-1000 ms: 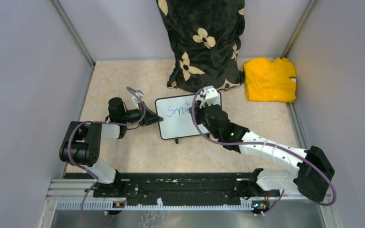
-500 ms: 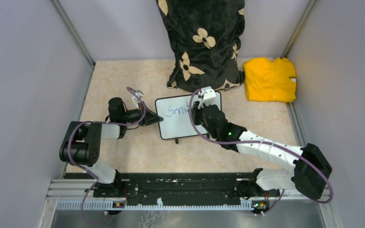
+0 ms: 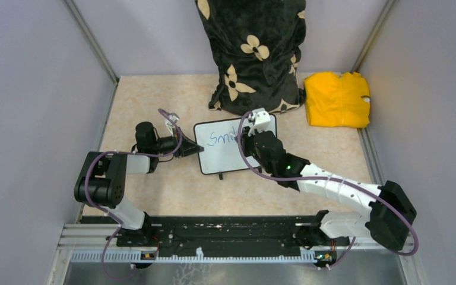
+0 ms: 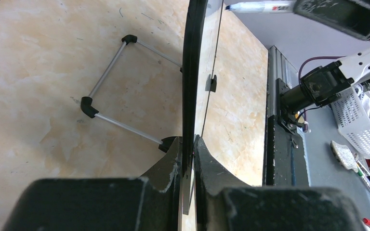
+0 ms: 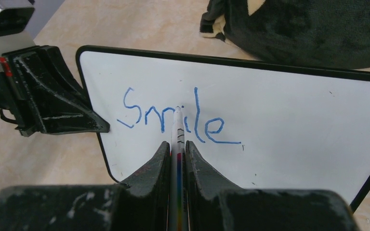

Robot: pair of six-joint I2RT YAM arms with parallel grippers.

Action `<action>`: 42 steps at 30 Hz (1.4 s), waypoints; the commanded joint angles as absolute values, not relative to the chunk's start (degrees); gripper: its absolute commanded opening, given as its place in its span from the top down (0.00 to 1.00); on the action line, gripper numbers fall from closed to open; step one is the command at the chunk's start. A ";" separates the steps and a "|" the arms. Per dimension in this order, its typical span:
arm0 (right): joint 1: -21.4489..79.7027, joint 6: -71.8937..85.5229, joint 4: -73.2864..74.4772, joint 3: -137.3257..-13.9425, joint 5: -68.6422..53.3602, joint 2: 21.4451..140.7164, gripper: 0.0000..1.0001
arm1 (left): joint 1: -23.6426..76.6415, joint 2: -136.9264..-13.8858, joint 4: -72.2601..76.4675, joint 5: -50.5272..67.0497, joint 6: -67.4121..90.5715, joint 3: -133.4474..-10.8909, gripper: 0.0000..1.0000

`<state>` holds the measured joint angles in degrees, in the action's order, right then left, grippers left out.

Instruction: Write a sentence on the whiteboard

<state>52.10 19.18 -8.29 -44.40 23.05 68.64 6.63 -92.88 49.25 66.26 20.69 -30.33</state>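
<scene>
The whiteboard (image 3: pixel 225 157) stands tilted on the table, and my left gripper (image 3: pixel 196 148) is shut on its left edge. In the left wrist view the dark frame (image 4: pixel 192 72) runs edge-on between the jaws of the left gripper (image 4: pixel 188 144). My right gripper (image 5: pixel 177 147) is shut on a white marker (image 5: pixel 178 132) with a rainbow stripe. The marker's tip sits at the dot of the "i". The sentence (image 5: pixel 173 118) reads "Smile" in blue, on one line. From above, the right gripper (image 3: pixel 250 138) covers the word's end, leaving "Smi" (image 3: pixel 221 138) visible.
A black cushion with cream flowers (image 3: pixel 252 53) stands just behind the board. A yellow cloth (image 3: pixel 337 99) lies at the back right. A wire stand (image 4: pixel 106 77) props the board from behind. Grey walls close in both sides, and a black rail (image 3: pixel 225 228) runs along the near edge.
My right wrist has stayed in nearly the same place over the board with the marker. The left arm and the board have not moved.
</scene>
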 commanded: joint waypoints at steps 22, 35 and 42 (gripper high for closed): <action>51.96 22.87 -2.14 -34.25 31.94 49.75 1.00 | 7.29 -92.80 47.11 64.51 17.75 -31.11 1.00; 51.07 22.90 -7.73 -36.25 31.80 55.50 1.00 | 7.29 -92.77 46.99 64.56 17.75 -31.17 1.00; 50.60 22.84 -8.09 -36.61 32.65 56.59 1.00 | 7.29 -92.78 46.97 64.34 17.75 -31.20 1.00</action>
